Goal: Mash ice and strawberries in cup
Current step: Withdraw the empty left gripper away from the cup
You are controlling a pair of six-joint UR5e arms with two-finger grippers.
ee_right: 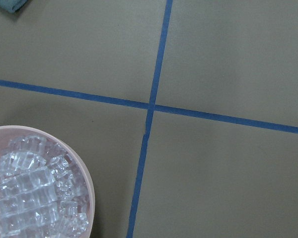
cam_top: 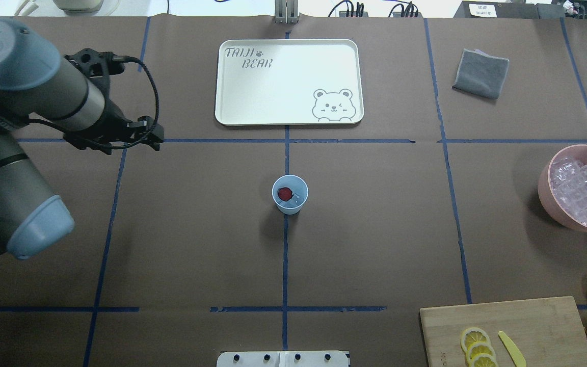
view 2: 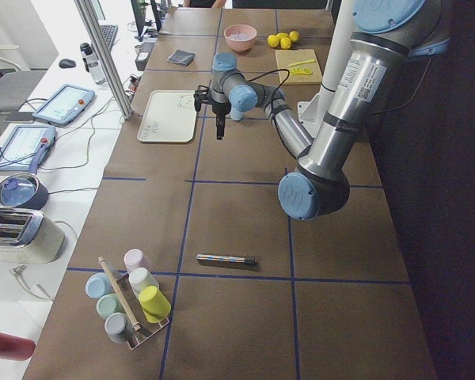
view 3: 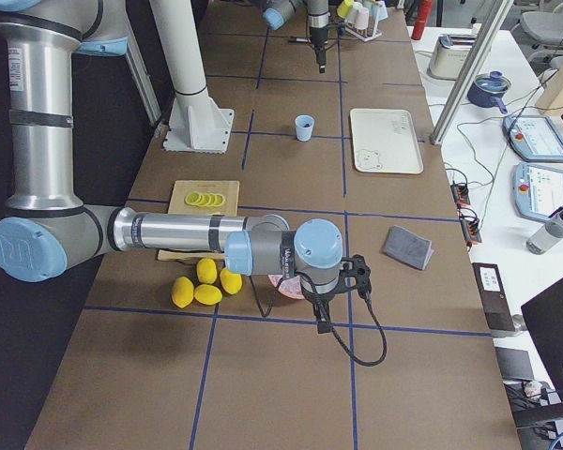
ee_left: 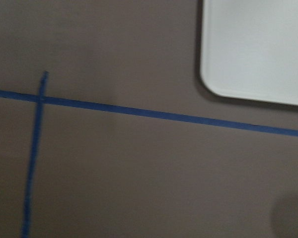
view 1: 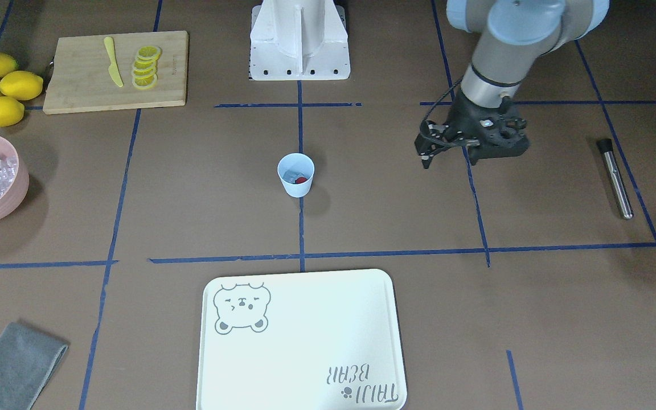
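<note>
Cup (view 1: pixel 295 175) stands upright, mouth up, 1 strawberry (view 1: pixel 301 180) beside half-hidden ice (view 1: pixel 290 173) inside (left hand (view 1: pixel 426 160) and right hand (view 3: pixel 321 317): both are wide open).

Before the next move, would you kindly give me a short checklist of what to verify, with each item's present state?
1. The cup stands upright at mid-table: ok.
2. The strawberry and ice are inside the cup: ok.
3. A mashing tool is held: not ok. The metal rod lies flat on the table, apart from both hands.
4. The left hand is open for a grasp: ok.
5. The right hand is open or shut: open. It shows only in the right side view, near the pink bowl.
</note>
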